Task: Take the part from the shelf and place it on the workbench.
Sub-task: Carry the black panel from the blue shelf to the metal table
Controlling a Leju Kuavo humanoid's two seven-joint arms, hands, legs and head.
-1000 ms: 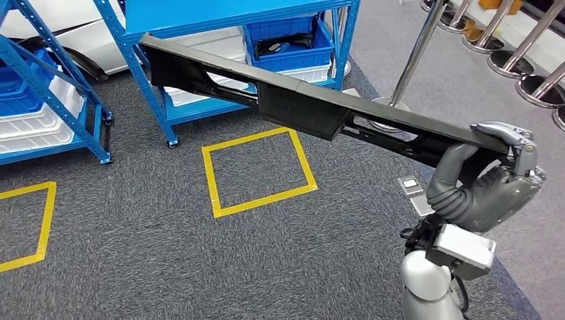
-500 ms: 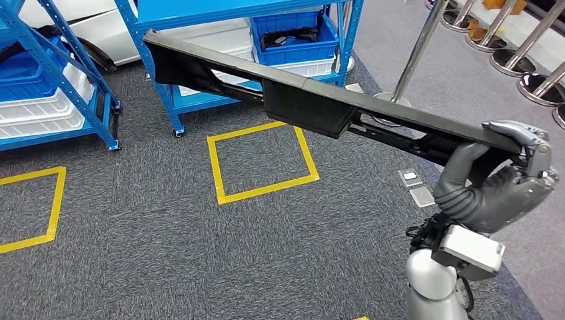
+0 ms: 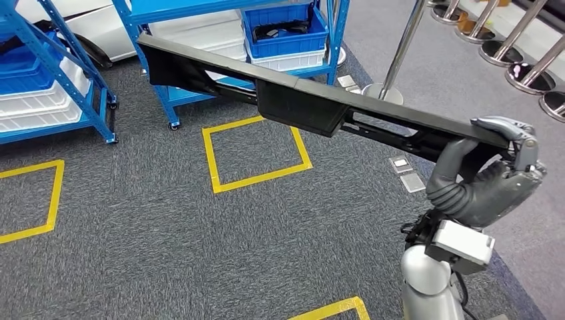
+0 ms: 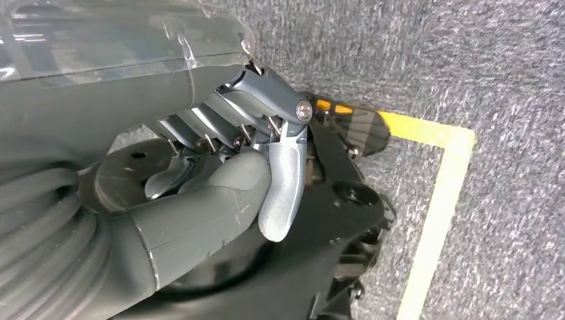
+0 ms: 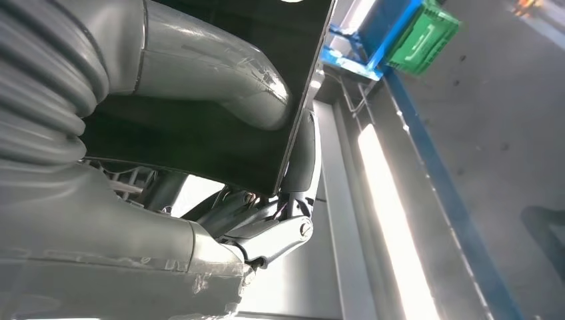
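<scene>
At the far left, blue shelves [image 3: 53, 80] with white and blue bins are seen standing on the grey carpet [image 3: 133, 233]. A yellow taped square [image 3: 256, 157] is marked on the floor in the middle. The long black part [image 3: 300, 100] is held up in the air above it, stretching from the shelves to the right. Its right end is gripped by the right hand [image 3: 493, 173], thumb under and fingers over. The left hand [image 4: 220, 180] is curled shut, with nothing seen inside it. The part looks taken already; it must yet be placed on a workbench.
</scene>
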